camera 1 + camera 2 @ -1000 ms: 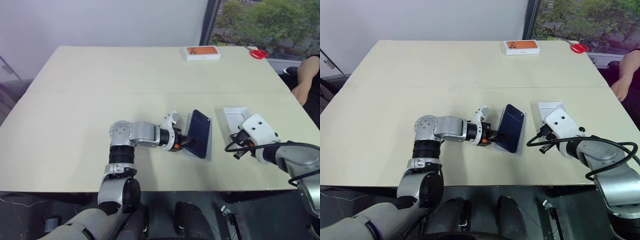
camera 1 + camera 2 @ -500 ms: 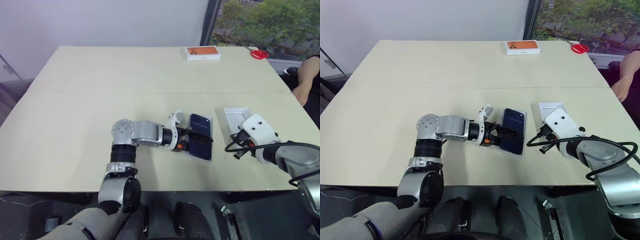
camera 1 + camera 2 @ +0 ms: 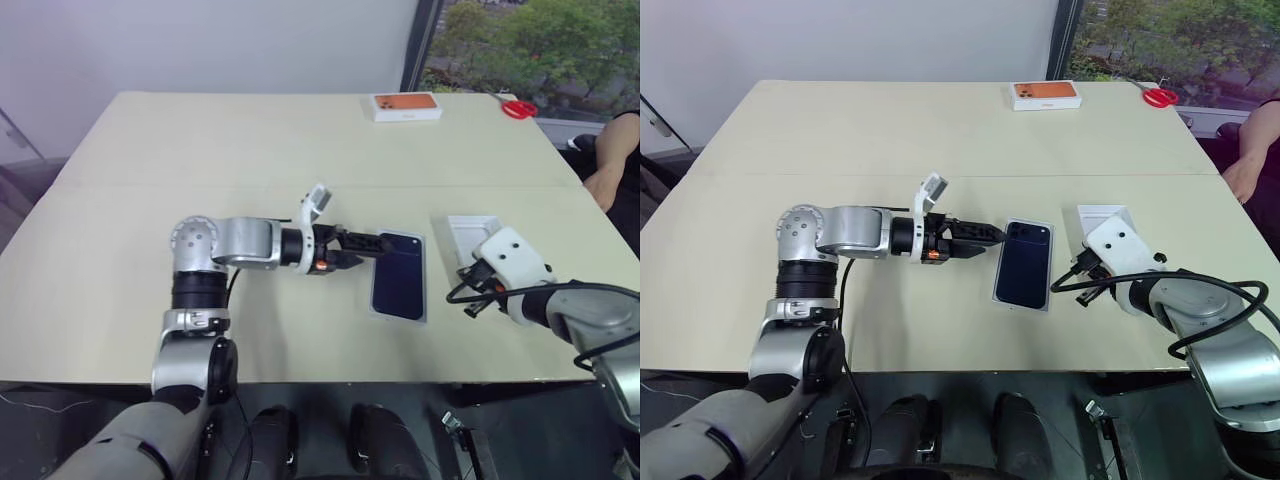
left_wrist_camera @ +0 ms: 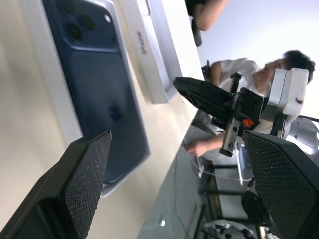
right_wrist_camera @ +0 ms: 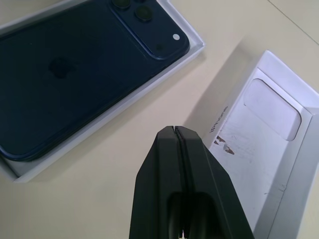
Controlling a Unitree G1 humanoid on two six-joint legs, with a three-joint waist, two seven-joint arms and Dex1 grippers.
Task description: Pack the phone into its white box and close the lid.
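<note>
- On the cream table (image 3: 150, 160), near its front edge: phone (image 3: 399, 275) lying flat, back up, inside the white box (image 3: 424, 300); thin white rim visible around it, camera cluster at the far corner.
- Just left of the phone: left gripper (image 3: 381, 243), pointing toward the phone's far end, level over the table; fingers (image 4: 82, 184) spread wide, nothing between them, apparently clear of the phone.
- Compared with a second ago: phone no longer propped on edge in the left fingers, now settled in the tray; left arm drawn back to the left and raised.
- To the right of the box, a small gap of table between: the lid (image 3: 471, 234), open side up, faint markings and a rounded recess shape inside, as seen in the right wrist view.
- Over the lid's near end: right gripper (image 5: 178, 137), fingers pressed together, holding nothing; white wrist housing covering part of the lid from the head views.
- At the far edge of the table: orange-topped box (image 3: 405, 105); red scissors (image 3: 517, 107) further right.
- At the right margin: a person's arm (image 3: 608, 165) — little of it in view.
</note>
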